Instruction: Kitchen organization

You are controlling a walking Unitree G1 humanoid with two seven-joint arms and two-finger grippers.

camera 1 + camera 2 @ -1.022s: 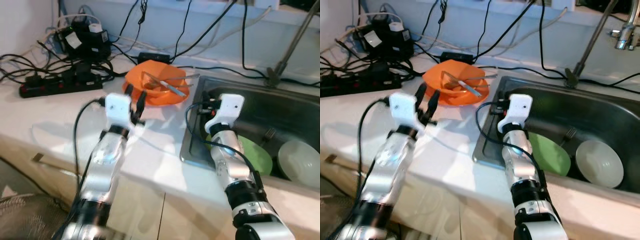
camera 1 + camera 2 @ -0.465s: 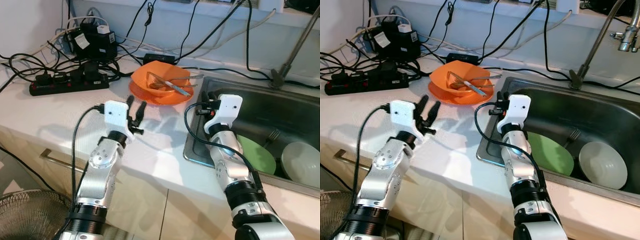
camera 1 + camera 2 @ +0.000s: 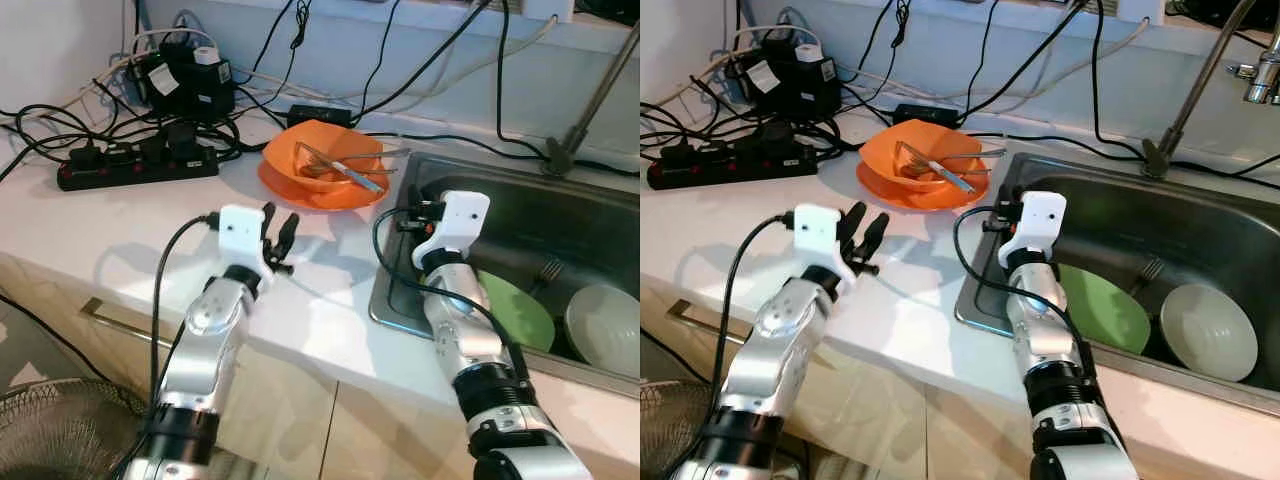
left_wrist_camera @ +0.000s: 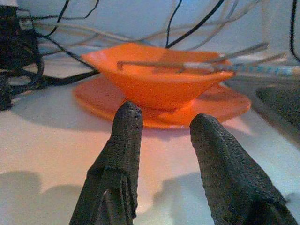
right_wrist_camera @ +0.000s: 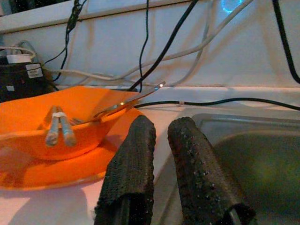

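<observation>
An orange bowl [image 3: 335, 158] sits on an orange plate [image 3: 298, 190] on the white counter, with a fork and other utensils [image 3: 352, 172] lying across the bowl. My left gripper [image 3: 280, 214] hovers over the counter just short of the plate, open and empty; the left wrist view looks between its fingers [image 4: 127, 123] at the bowl [image 4: 154, 82]. My right gripper [image 3: 414, 200] is at the sink's left rim, shut on nothing, its fingers [image 5: 136, 140] pointing past the plate's edge. In the sink [image 3: 385, 290] lie a green plate [image 3: 525, 315], a white bowl [image 3: 605, 325] and a fork [image 3: 545, 270].
A black power strip [image 3: 130, 170] and tangled cables with adapters [image 3: 185, 85] crowd the counter's back left. A faucet stem [image 3: 590, 95] rises behind the sink. A fan grille [image 3: 50, 435] stands on the floor at lower left. Bare counter lies around the left gripper.
The head view has pulled back and steadied. My left gripper stands a little farther from the orange plate than a second ago. The right arm keeps its place at the sink rim.
</observation>
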